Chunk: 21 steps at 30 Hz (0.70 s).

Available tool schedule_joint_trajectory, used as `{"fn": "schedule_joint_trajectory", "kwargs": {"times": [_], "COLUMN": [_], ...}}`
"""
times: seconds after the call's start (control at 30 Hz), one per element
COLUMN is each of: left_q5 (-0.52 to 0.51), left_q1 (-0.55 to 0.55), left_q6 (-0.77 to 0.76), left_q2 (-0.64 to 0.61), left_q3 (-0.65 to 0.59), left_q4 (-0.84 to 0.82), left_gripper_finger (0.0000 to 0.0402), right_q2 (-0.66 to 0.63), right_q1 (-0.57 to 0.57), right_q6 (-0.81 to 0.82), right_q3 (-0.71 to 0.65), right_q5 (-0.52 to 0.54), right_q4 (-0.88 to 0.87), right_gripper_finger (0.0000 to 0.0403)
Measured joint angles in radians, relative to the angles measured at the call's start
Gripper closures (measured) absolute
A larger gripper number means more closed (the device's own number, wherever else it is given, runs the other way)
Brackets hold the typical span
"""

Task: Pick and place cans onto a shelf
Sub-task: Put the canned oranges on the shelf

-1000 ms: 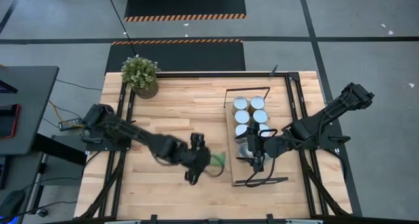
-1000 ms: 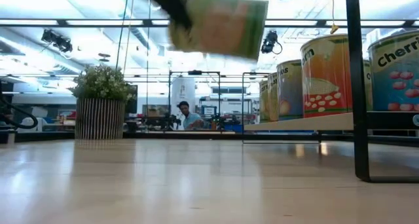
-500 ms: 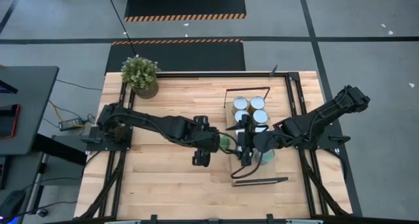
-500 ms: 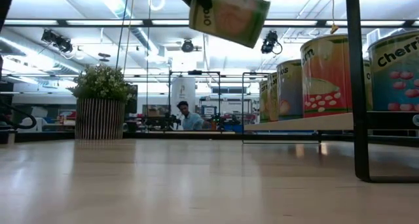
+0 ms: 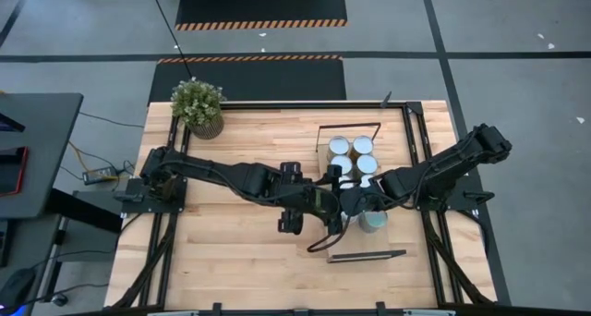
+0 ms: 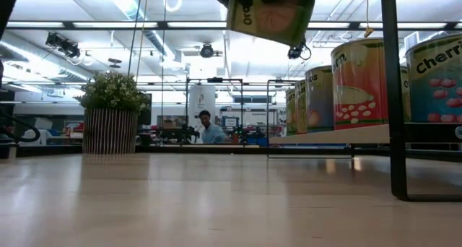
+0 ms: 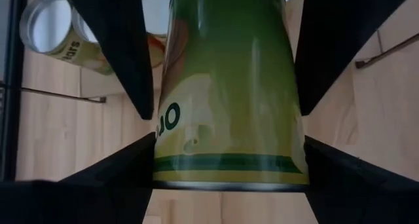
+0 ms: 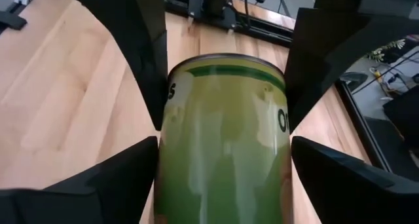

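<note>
A green-labelled can point(image 5: 330, 203) hangs above the table beside the shelf point(image 5: 366, 255), lying roughly on its side. It also shows at the top of the low view point(image 6: 271, 17). My left gripper point(image 5: 312, 205) is shut on its left end. My right gripper point(image 5: 347, 201) is closing on its right end. Several cans with silver lids point(image 5: 353, 155) stand upright on the shelf's far part, and one more can point(image 5: 372, 222) stands on its middle. The low view shows the row of cans point(image 6: 359, 74) on the shelf board point(image 6: 325, 137). My left gripper pinches the can's curved sides near its rimmed end point(image 7: 167, 171) between its two fingers. The fingers come steeply down from the table's left and lie along the can. The can is lifted clear of the table, slightly tilted. My right gripper is closing on the can's curved sides at the opposite end point(image 8: 171, 165) with its two fingers. The fingers come slanting down from the table's right and lie along the can, their tips close to the left gripper's fingers point(image 8: 141, 47).
A potted plant point(image 5: 197, 105) stands at the table's far left corner. The shelf's black end frames point(image 5: 343, 127) rise above the board. Bare plank tabletop point(image 5: 231, 251) lies left of and in front of the grippers. A person point(image 6: 208, 128) sits in the room behind.
My left gripper has carried the green can toward the table's right edge and the shelf, keeping it clear of the table. My right gripper has left the shelf, gone toward the table's left and met the can at its other end.
</note>
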Motion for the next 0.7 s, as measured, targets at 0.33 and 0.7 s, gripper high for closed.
{"fn": "schedule_joint_trajectory", "kwargs": {"times": [0.33,0.7], "left_q5": [-0.001,-0.004], "left_q1": [-0.006,-0.026], "left_q6": [0.026,0.070], "left_q2": [0.000,-0.028], "left_q3": [0.000,0.000], "left_q4": [0.025,0.028], "left_gripper_finger": [0.0065,0.0048], "right_q2": [-0.002,-0.022], "right_q1": [-0.007,-0.010], "right_q6": [0.021,0.067], "right_q3": [0.000,-0.001], "right_q5": [-0.008,-0.024], "right_q4": [-0.012,-0.098], "right_gripper_finger": [0.0096,0.0096]}}
